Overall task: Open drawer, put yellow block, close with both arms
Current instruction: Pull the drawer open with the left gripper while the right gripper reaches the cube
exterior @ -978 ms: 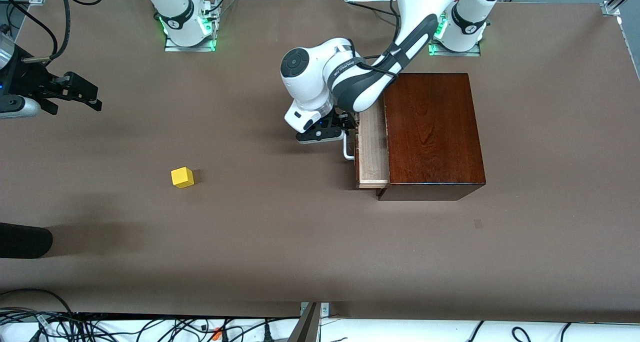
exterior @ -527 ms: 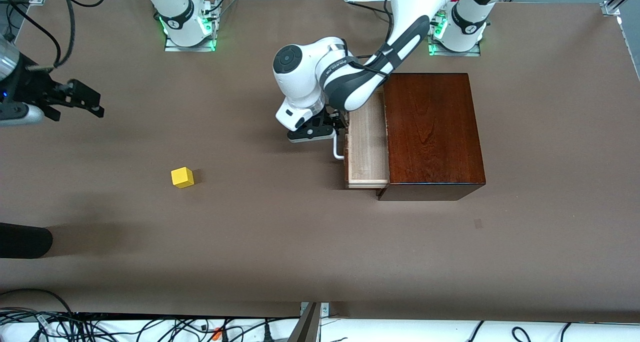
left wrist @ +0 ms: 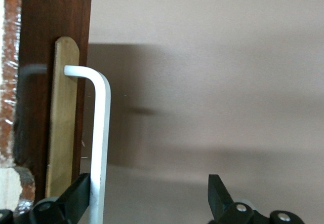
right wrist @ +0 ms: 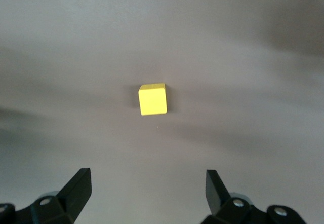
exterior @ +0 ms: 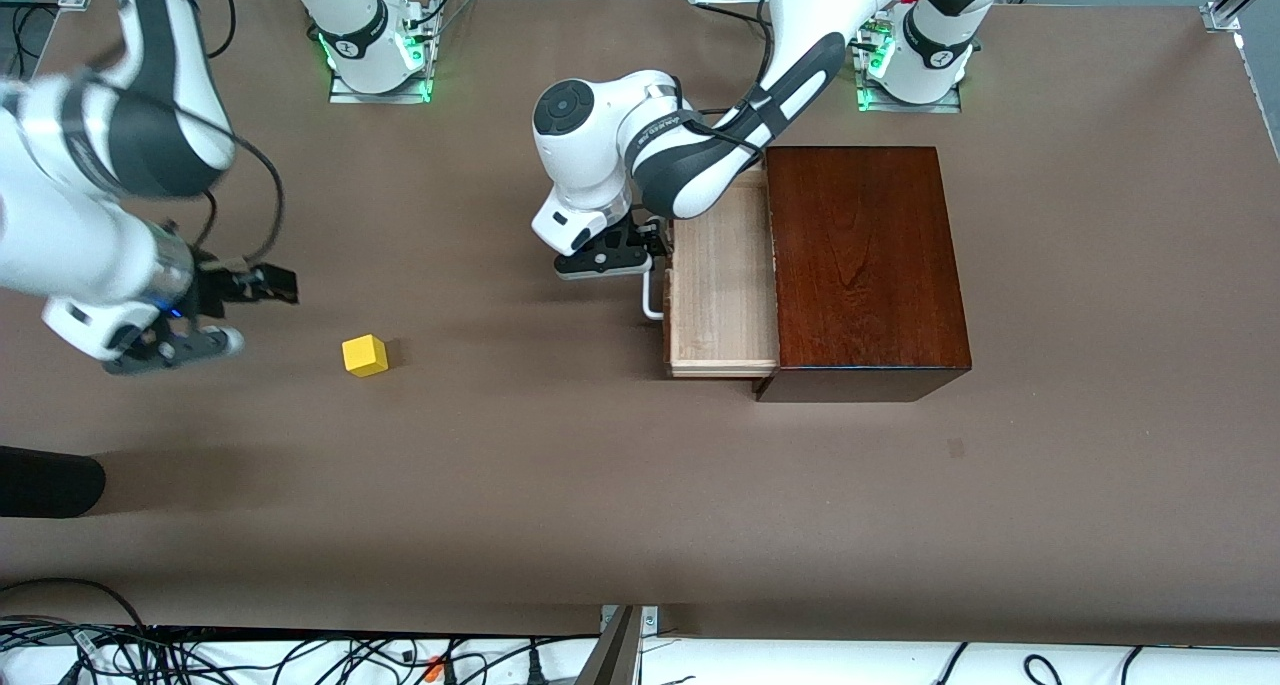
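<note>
We see the drawer (exterior: 722,290) standing partly out of the box (exterior: 865,265), a glossy block of dark reddish wood with a visible grain on its flat top. The drawer's tray is pale, matte wood with straight walls; its front is a dark brown panel bearing a smooth white U-shaped handle (exterior: 650,298) of round bar. In the left wrist view the handle (left wrist: 100,143) bends from a lighter wooden strip on the dark front, and 1 black finger (left wrist: 76,198) of the left gripper sits between the bar and the front, touching the bar, while the other finger stands well apart from it, so the jaws are spread with the bar hooked inside them. In the front view the left gripper (exterior: 612,255) is low at the drawer front, under the arm's rounded white and dark grey wrist.

The yellow block (exterior: 365,355) is a small plain-faced cube with crisp edges, lying on the brown, matte table (exterior: 560,485) well apart from the drawer, toward the right arm's end. The right gripper (exterior: 225,310) is high over the table, still well short of the block. In the right wrist view its 2 black fingers (right wrist: 76,186) are spread wide with nothing between them, and the block (right wrist: 152,99) lies on the bare surface ahead of them.
</note>
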You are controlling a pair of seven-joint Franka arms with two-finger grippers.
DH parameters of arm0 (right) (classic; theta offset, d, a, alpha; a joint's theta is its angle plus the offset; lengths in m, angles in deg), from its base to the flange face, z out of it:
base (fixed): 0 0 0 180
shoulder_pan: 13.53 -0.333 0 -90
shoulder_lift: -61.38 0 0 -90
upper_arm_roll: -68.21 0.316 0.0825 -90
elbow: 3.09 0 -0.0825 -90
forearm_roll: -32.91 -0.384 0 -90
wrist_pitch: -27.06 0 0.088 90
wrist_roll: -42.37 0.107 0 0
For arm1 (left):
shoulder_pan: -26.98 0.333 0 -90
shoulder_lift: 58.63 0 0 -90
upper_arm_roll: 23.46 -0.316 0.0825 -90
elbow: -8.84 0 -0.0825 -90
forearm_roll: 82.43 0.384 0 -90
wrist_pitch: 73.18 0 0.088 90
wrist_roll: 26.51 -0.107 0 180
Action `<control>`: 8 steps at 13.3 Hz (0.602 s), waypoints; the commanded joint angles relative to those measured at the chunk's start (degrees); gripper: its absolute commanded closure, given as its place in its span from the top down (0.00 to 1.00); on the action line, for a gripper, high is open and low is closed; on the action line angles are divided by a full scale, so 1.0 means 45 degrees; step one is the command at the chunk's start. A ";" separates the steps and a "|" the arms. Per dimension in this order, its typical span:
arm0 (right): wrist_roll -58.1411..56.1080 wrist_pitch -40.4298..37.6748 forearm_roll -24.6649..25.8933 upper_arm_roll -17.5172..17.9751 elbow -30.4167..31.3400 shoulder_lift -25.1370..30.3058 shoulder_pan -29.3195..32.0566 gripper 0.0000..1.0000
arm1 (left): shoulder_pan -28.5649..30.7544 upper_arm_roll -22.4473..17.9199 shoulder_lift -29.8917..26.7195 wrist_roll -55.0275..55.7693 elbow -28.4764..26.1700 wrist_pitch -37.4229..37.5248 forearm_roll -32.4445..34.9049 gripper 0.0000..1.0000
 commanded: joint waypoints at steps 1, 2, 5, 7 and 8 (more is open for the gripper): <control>-0.0299 0.1736 -0.0127 -0.0010 0.1605 0.0195 -0.0026 1.00 | -0.0041 0.0133 0.0119 0.0112 0.0802 0.0076 -0.0301 1.00; -0.0299 0.2343 -0.0127 -0.0010 0.2056 -0.0018 -0.0026 1.00 | 0.0290 0.0153 -0.0347 -0.0004 0.0648 0.0135 -0.0630 1.00; -0.0299 0.3828 -0.0497 0.0088 0.2839 -0.0741 -0.0026 1.00 | 0.1595 0.0756 -0.2201 -0.1053 0.0217 0.1751 -0.2363 1.00; -0.0319 0.5019 -0.0498 0.0243 0.3581 -0.0995 -0.0026 1.00 | 0.3156 0.1264 -0.3451 -0.2596 0.0158 0.2962 -0.3713 1.00; -0.0338 0.5566 -0.0498 0.0360 0.3816 -0.1151 -0.0026 1.00 | 0.3976 0.1440 -0.4038 -0.3164 -0.0036 0.3277 -0.4106 1.00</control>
